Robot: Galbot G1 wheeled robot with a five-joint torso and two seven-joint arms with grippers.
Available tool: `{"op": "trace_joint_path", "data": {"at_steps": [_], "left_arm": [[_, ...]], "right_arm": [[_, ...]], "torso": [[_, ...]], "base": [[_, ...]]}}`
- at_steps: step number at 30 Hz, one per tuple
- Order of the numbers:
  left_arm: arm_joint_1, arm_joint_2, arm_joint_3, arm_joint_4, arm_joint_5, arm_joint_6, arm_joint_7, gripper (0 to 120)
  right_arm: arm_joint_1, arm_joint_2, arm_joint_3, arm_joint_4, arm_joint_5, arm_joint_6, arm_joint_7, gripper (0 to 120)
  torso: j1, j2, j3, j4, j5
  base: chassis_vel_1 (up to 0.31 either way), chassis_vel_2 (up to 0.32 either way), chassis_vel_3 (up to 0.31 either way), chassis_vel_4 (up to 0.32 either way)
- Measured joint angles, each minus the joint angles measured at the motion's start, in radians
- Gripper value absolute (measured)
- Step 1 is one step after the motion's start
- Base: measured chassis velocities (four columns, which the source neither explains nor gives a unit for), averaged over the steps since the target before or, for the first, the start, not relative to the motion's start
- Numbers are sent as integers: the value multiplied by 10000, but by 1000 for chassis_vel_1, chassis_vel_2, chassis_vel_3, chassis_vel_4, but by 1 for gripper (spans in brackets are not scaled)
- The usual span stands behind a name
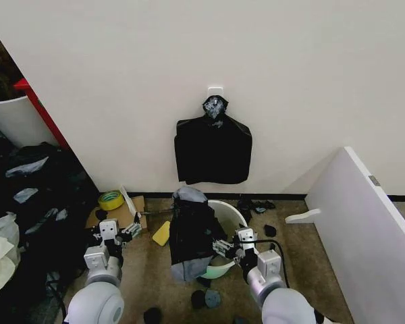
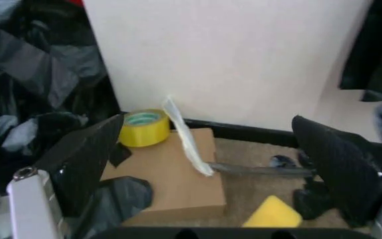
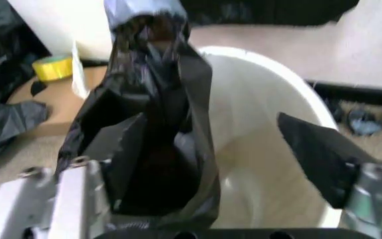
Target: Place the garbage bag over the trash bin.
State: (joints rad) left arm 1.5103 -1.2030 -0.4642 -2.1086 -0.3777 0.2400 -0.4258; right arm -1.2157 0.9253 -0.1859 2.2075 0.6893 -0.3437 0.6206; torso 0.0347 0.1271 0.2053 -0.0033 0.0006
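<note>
The trash bin (image 1: 233,210) is a round white bucket on the carpet by the wall. The garbage bag (image 1: 189,233), glossy black with a grey top, hangs bunched over the bin's left rim and down its outside. In the right wrist view the garbage bag (image 3: 157,99) drapes over the trash bin's rim (image 3: 277,69), partly inside. My right gripper (image 1: 223,246) is at the bin's front, open (image 3: 224,154), with the bag lying against one finger (image 3: 128,144). My left gripper (image 1: 129,233) hovers open (image 2: 211,164) to the left, holding nothing.
A flat bunch of black bags (image 1: 212,148) hangs on the wall above. A cardboard piece (image 1: 121,214), yellow tape roll (image 1: 111,200) and yellow sponge (image 1: 161,233) lie left of the bin. A white board (image 1: 364,223) leans at the right. Black bags (image 1: 34,196) pile up at the left.
</note>
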Motion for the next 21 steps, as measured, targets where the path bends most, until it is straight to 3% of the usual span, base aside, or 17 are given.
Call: {"op": "trace_joint_path", "data": {"at_steps": [10,21], "left_arm": [[-243,175,-419,306,-197,-52,2,100],[-141,102,380,207,158,-216,130,100]], "right_arm": [[332,342,3,-375,535,-1032,369,34],[95,848,237,-709,336,-462,835,0]], "torso": [[0,0,0,0,1],[0,0,-1,0,0]], "base": [[0,0,0,0],[0,0,0,0]]}}
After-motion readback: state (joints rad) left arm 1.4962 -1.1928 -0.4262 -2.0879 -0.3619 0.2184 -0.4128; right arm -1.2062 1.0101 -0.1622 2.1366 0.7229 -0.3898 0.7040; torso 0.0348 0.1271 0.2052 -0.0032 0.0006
